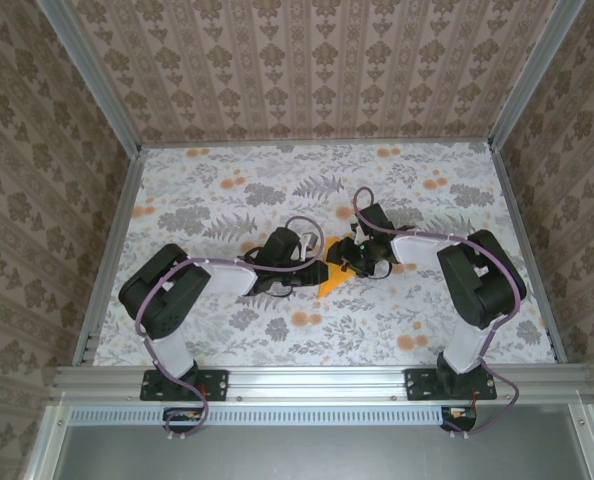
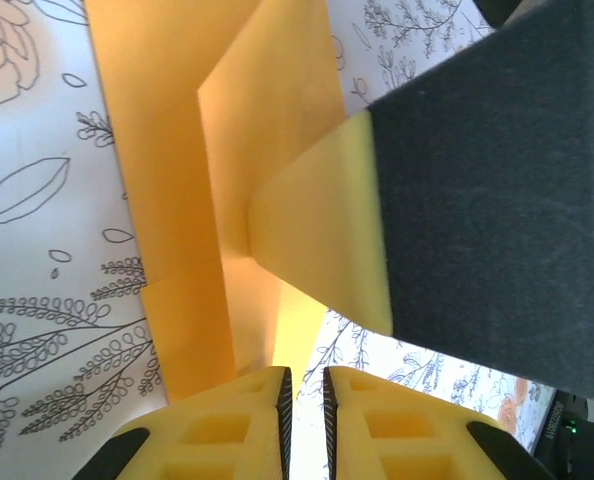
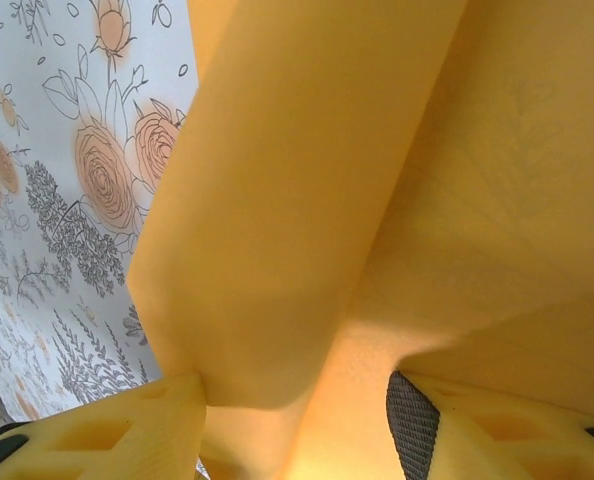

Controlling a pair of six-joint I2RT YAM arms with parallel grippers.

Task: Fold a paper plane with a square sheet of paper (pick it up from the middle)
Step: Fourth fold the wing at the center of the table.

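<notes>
Working on a fold partway through the folding, by the look of it, with the square sheet of paper (image 1: 330,284) sitting at the middle of the floral table cover (image 1: 217,195), already creased into layers and partly raised off the cover. Holding the left gripper (image 2: 306,380) empty beside it, reaching in from the cover's left half — fingers almost together, only a slit between them, an edge of paper running down behind the left finger. Holding the right gripper (image 3: 297,395) in from the cover's right half with its fingers well apart, a loose curved flap passing between them, one finger touching the flap's lower corner, so gripping nothing as far as can be judged. For doing this step well, probably: anchoring firmly with a pinch without dragging the sheet across the cover, lining the flap's edge up with the existing crease before pressing, and flattening from the fold line outward — otherwise risking a crooked crease or a crumple in such thin paper.
</notes>
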